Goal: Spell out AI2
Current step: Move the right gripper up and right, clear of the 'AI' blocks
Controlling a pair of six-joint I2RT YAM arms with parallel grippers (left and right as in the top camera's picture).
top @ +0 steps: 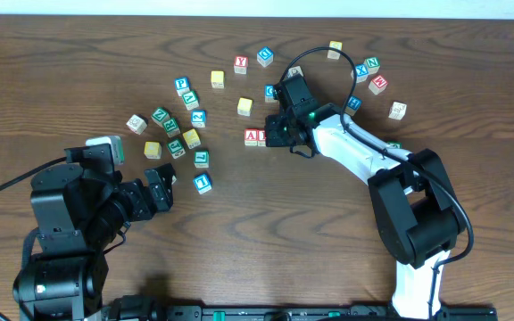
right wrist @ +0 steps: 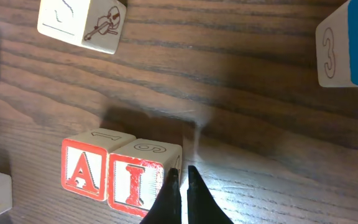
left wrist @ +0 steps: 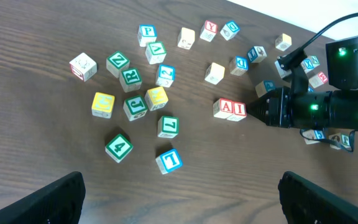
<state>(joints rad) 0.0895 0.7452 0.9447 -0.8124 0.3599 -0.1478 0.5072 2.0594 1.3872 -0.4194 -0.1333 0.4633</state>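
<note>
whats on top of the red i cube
Nothing is stacked on the I cube. The right gripper, fingers shut, stands at its edge away from the A cube, hiding that lower corner.

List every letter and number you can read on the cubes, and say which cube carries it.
"A", red: A cube.
"I", red: I cube, touching the A cube.
"P", blue: P cube.
"Y", red: Y cube.
"4", green: 4 cube.
"R", green: R cube.
"3", outlined: side face of a blue cube.
Some of the rest are too small, tilted or blurred to read.
</note>
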